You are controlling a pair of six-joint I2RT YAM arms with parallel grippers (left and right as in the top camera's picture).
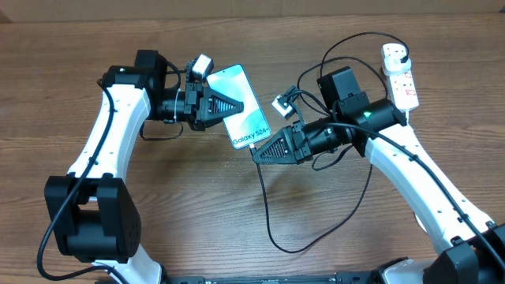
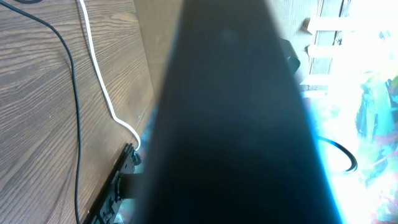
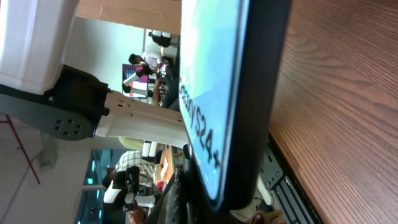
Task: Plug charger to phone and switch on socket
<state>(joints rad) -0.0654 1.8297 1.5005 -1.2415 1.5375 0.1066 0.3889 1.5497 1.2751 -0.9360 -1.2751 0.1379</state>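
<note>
Two claws meet near the middle of the table. My left claw pinches the phone by its left edge, holding it tilted with the cyan screen facing up. My right claw sits at the phone's near end, close against it; its fingers are closed. The charger cable runs out from under that claw's tip, loops toward the near side, then leads away to the socket at the far right.
</note>
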